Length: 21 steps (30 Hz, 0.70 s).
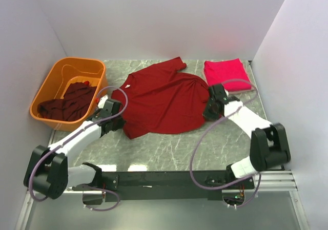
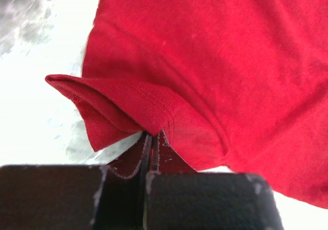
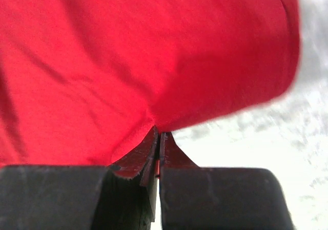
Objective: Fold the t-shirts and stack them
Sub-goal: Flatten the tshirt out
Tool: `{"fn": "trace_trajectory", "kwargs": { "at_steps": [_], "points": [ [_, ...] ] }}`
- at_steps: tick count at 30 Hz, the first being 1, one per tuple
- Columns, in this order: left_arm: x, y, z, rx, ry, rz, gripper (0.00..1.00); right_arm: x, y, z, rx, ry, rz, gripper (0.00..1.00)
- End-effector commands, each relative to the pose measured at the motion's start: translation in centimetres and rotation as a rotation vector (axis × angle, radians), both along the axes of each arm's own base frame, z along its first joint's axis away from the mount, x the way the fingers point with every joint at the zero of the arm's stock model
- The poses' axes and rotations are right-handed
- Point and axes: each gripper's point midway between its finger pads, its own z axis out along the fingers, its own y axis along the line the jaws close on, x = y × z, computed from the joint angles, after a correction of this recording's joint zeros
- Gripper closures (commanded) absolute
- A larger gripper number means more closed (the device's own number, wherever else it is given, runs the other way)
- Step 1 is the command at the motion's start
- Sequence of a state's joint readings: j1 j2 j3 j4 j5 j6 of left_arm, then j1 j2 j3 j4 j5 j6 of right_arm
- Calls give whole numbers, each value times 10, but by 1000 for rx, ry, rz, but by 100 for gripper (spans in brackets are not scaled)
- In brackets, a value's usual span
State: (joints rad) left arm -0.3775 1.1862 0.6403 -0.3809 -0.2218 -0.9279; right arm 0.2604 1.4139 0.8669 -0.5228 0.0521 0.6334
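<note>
A dark maroon red t-shirt (image 1: 161, 99) lies spread on the marble table between my two arms. My left gripper (image 1: 116, 108) is shut on its left edge; in the left wrist view the jaws (image 2: 152, 133) pinch a folded-over hem (image 2: 128, 99). My right gripper (image 1: 211, 108) is shut on the shirt's right edge, pinching cloth (image 3: 154, 61) at the fingertips (image 3: 158, 130). A folded crimson-pink t-shirt (image 1: 226, 74) lies at the back right. More dark maroon shirts (image 1: 69, 103) are crumpled in the orange tub (image 1: 48, 81).
The orange tub stands at the back left, close to my left arm. White walls close the table on three sides. Bare marble (image 1: 169, 148) lies in front of the spread shirt. Cables loop over both arms.
</note>
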Motion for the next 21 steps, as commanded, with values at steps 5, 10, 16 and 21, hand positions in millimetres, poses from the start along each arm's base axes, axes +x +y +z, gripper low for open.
{"fn": "trace_trajectory", "kwargs": {
  "at_steps": [5, 10, 16, 21],
  "points": [
    [41, -13, 21, 0, -78, -14, 99, 68, 18, 6, -69, 25, 40, 88],
    [47, -12, 17, 22, -64, -4, 99, 129, 39, 6, -148, -10, 67, 58],
    [44, -10, 9, 36, -32, 6, 99, 124, 37, 31, -218, -67, 76, 47],
    [40, -12, 3, 22, -17, -5, 99, 88, 18, 36, -203, -84, 52, 47]
  ]
}}
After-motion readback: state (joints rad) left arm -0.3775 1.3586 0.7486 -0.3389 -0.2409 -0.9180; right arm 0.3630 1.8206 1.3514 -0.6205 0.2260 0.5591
